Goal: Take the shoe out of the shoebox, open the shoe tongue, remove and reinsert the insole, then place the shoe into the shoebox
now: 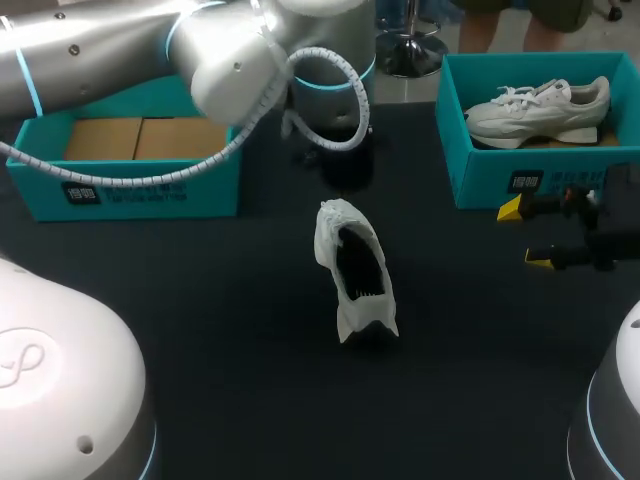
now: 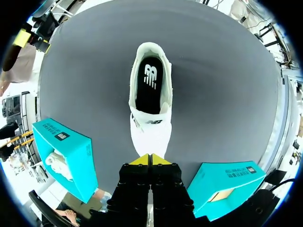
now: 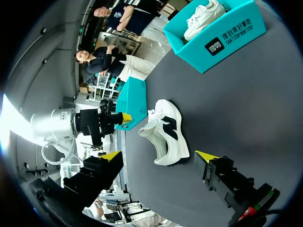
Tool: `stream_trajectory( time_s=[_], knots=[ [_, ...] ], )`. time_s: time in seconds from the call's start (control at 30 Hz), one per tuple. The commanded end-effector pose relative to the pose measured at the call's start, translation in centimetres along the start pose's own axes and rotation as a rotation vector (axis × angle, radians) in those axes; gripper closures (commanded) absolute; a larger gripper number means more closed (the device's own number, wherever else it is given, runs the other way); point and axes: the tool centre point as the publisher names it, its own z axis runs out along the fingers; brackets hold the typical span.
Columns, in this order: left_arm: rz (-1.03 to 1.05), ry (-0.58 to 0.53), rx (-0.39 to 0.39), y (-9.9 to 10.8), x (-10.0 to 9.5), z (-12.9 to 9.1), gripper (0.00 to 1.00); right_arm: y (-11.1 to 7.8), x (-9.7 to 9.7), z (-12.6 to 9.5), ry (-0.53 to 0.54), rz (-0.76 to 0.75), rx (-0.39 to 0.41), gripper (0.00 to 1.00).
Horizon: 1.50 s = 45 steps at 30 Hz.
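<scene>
White low-top sneaker (image 1: 355,270) sitting sole-down mid black tabletop (image 1: 200,350).
Long axis runs near-to-far; can't call toe from heel. Right gripper (image 1: 526,233) spread wide off to its right, empty. Left gripper (image 2: 150,159) pinched closed on nothing, just past the far end. The head and left wrist cams show the black insole (image 2: 150,80) inside.

Left shoebox (image 1: 150,188) partly behind left arm (image 1: 110,50)
</scene>
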Motion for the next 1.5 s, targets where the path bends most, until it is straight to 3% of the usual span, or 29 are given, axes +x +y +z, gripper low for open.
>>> stream_trajectory(
  time_s=[0.03,0.63,0.97,1.2,1.5],
  knots=[
    [0.011,0.028,0.107,0.5,-0.3,1.3,1.0,-0.1,0.0,0.0,-0.004,0.001,-0.001,0.0],
    [0.046,0.075,0.123,-3.7,0.5,5.5,1.0,-0.1,0.0,0.0,-0.004,0.001,-0.001,0.0],
    [0.059,0.072,0.101,-4.5,0.8,4.8,1.0,-0.1,0.0,0.0,-0.004,0.001,-0.001,0.0],
    [0.058,0.041,0.072,-3.4,-0.4,4.1,1.0,-0.1,0.0,0.0,-0.004,0.001,-0.001,0.0],
    [0.096,0.019,0.074,-4.1,-2.8,5.0,1.0,-0.1,0.0,0.0,-0.004,0.001,-0.001,0.0]
  ],
)
